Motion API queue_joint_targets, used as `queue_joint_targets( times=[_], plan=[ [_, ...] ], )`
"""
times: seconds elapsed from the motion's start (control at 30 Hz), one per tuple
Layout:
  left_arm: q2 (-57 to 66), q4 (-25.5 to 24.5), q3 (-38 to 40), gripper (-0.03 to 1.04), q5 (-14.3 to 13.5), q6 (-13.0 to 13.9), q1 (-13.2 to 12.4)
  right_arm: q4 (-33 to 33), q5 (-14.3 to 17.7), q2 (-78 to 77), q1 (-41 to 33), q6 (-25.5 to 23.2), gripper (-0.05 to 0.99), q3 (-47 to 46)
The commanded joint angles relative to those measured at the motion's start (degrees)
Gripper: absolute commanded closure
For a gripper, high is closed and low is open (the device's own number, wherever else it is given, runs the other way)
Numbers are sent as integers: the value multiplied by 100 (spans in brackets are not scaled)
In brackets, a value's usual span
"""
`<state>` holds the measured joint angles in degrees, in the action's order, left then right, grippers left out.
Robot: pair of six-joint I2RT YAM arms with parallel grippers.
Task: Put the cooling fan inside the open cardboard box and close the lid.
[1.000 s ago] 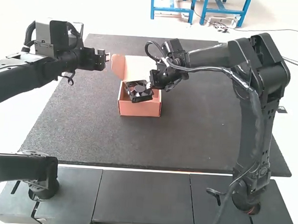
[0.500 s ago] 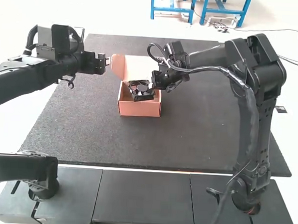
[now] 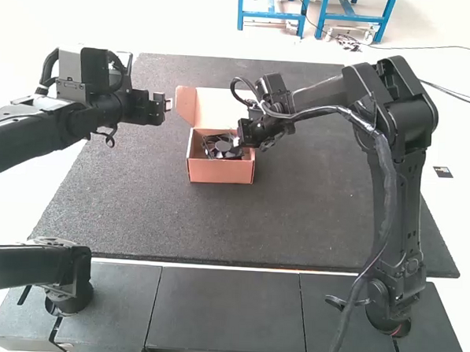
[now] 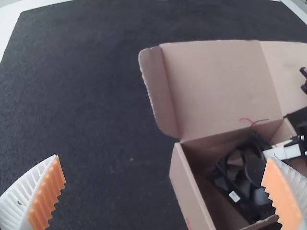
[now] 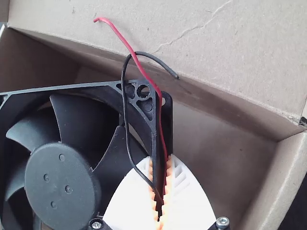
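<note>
The open cardboard box [image 3: 219,169] stands on the black mat, its lid [image 3: 211,108] tilted up at the far side. The black cooling fan [image 3: 219,147] sits tilted inside it. My right gripper [image 3: 243,137] is shut on the fan's right edge, over the box's right wall. In the right wrist view the white fingers [image 5: 144,201] pinch the fan frame [image 5: 72,158], with its red and black wires [image 5: 125,72] running past the pads. My left gripper [image 3: 164,106] hangs open, left of the lid. In the left wrist view the left gripper [image 4: 162,160] frames the box [image 4: 184,187], lid [image 4: 216,91] and fan [image 4: 244,177].
The black rubber mat [image 3: 124,194] covers most of the table and lies bare around the box. A small dark object [image 3: 443,171] rests off the mat at the right. The black arm bases stand along the near table edge.
My right gripper has lowered the fan a little further down into the box. The left gripper has dipped slightly at the lid's left side.
</note>
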<state>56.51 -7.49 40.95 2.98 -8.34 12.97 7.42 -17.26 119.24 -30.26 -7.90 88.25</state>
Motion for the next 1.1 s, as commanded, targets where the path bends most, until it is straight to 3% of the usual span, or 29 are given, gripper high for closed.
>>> queue_joint_targets(
  times=[0.0, 0.13, 0.33, 0.53, 0.63, 0.8, 0.9, 1.07],
  plan=[
    [-149, 37, 27, 4, -8, 69, -67, -56, 56, 20, -15, -10, 83, 290],
    [-140, 54, 10, 4, 0, 87, -49, -56, 152, 20, -68, -1, 71, 333],
    [-149, 81, 10, 4, 0, 87, -49, 5, 170, -6, -68, 25, 67, 430],
    [-149, 265, -113, 4, -8, 69, -49, 198, 161, -243, -33, 34, 51, 650],
    [-149, 722, -307, 4, -8, 69, -49, 216, 205, -533, -15, 25, 40, 790],
    [18, 1610, -491, 4, -131, 69, -76, 234, 565, -938, 29, 184, 24, 957],
    [317, 1935, -483, 4, -184, 69, -111, 295, 1031, -1096, 161, 518, 19, 949],
    [976, 2392, -254, 4, -175, 69, -322, 321, 1110, -1122, 433, 641, 19, 808]
  ],
)
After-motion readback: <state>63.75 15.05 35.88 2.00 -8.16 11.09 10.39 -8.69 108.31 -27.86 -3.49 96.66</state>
